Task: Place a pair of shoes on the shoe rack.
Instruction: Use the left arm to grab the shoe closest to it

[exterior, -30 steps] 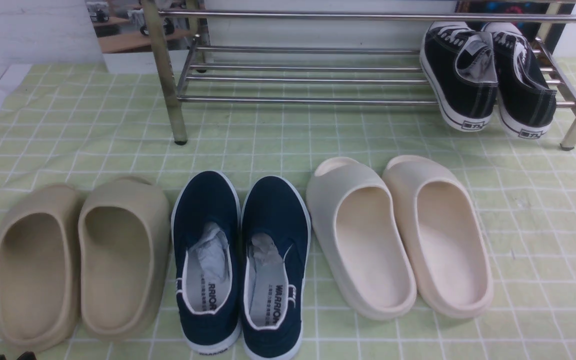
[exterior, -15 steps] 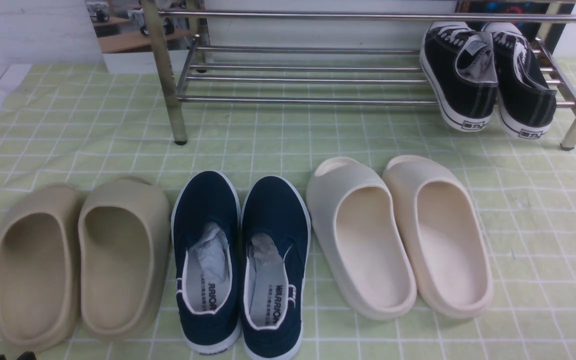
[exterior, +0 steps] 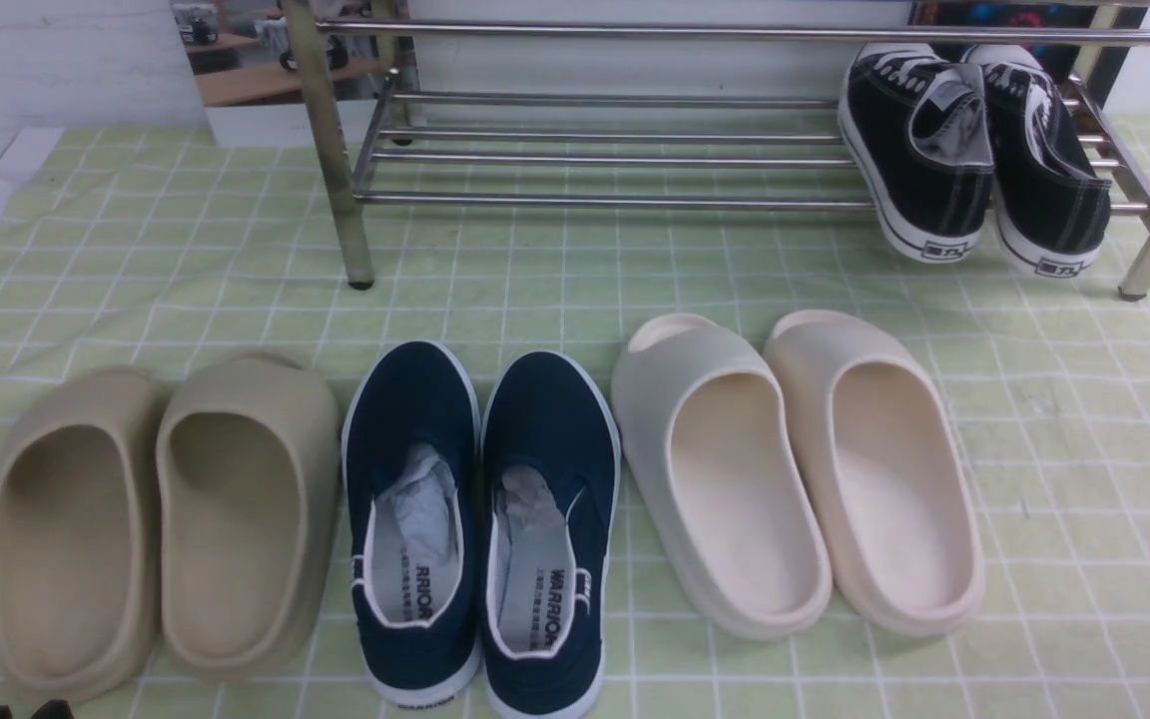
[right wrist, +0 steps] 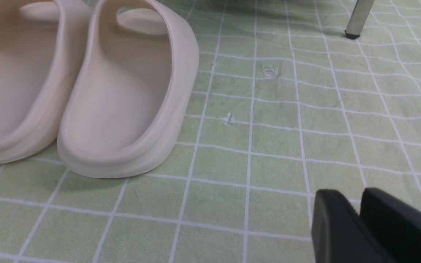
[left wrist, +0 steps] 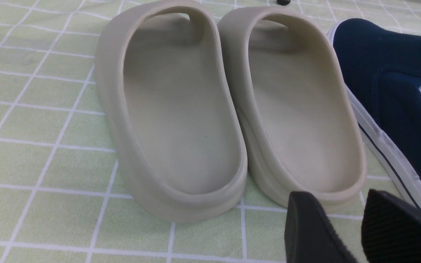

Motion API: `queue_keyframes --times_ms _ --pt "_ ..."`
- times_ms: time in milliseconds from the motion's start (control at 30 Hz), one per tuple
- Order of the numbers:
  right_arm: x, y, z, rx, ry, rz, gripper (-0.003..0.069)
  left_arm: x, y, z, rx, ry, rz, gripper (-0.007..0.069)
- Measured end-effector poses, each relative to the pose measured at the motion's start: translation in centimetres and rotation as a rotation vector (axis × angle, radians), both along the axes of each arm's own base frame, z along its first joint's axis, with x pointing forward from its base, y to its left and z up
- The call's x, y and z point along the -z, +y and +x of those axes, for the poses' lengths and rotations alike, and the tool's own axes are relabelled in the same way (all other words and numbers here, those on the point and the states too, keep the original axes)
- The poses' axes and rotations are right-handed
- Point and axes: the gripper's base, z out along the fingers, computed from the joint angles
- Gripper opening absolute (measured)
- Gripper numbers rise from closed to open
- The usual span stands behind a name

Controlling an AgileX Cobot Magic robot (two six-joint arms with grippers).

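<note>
The pair of navy slip-ons [exterior: 535, 439] sits on the bench [exterior: 1084, 449], which is covered in a green checked cloth. The two shoes touch side by side, toes toward the shoe rack [exterior: 615, 200] and well short of it. The grey insole of the shoe on the right reads "WARRIOR". The other shows only "RRIOR" past its collar, and crumpled paper fills both toes. The heel sole at the front view's lower edge carries a partly cut-off word.

Beige slides [exterior: 166, 519] press against the pair's left side, and cream slides [exterior: 795, 469] lie just beside its right. A bare strip of cloth separates all the toes from the rack's front bar.

Black lace-up sneakers [exterior: 924, 150] occupy the right end of the rack's lower bars, heels overhanging; their heel tabs are too small to read. From them to the left leg the bars run bare.

The left hand [left wrist: 342, 197] hovers near the beige slides' heels, its tips slightly parted and holding nothing. The right hand [right wrist: 351, 195] hangs over open cloth beside the cream slides, fingers slightly apart.
</note>
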Motion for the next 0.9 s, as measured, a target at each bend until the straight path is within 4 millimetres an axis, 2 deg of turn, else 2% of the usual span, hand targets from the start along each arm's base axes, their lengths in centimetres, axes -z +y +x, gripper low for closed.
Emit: queue_keyframes --times_ms 167,433,567,700,767,800,867,900 --pt "0.0 0.0 0.0 0.0 0.0 0.0 0.0146 -1.0 0.0 0.3 0.001 -0.111 -0.006 0.0239" --pt "0.0 0.0 0.0 0.0 0.0 0.0 0.0157 -4.0 -0.1 0.4 0.007 -0.442 -0.001 0.0239" --pt "0.0 0.0 0.0 0.0 0.0 0.0 0.0163 -6.2 -0.1 -0.2 0.011 -0.697 -0.042 0.0239" --pt "0.0 0.0 0.0 0.0 0.0 0.0 0.0163 -8.6 0.1 -1.4 0.026 -0.946 -0.189 0.023" --pt "0.0 0.0 0.0 0.0 0.0 0.0 0.0165 -10.8 0.1 -2.1 0.035 -1.001 -0.24 0.0185" --pt "0.0 0.0 0.0 0.0 0.0 0.0 0.0165 -11.1 0.1 -2.2 0.035 -1.003 -0.24 0.0178" --pt "0.0 0.0 0.0 0.0 0.0 0.0 0.0167 -15.1 0.2 -3.4 0.037 -0.971 -0.256 0.0059" --pt "0.0 0.0 0.0 0.0 0.0 0.0 0.0167 -14.9 0.2 -3.2 0.035 -0.949 -0.255 0.0048"
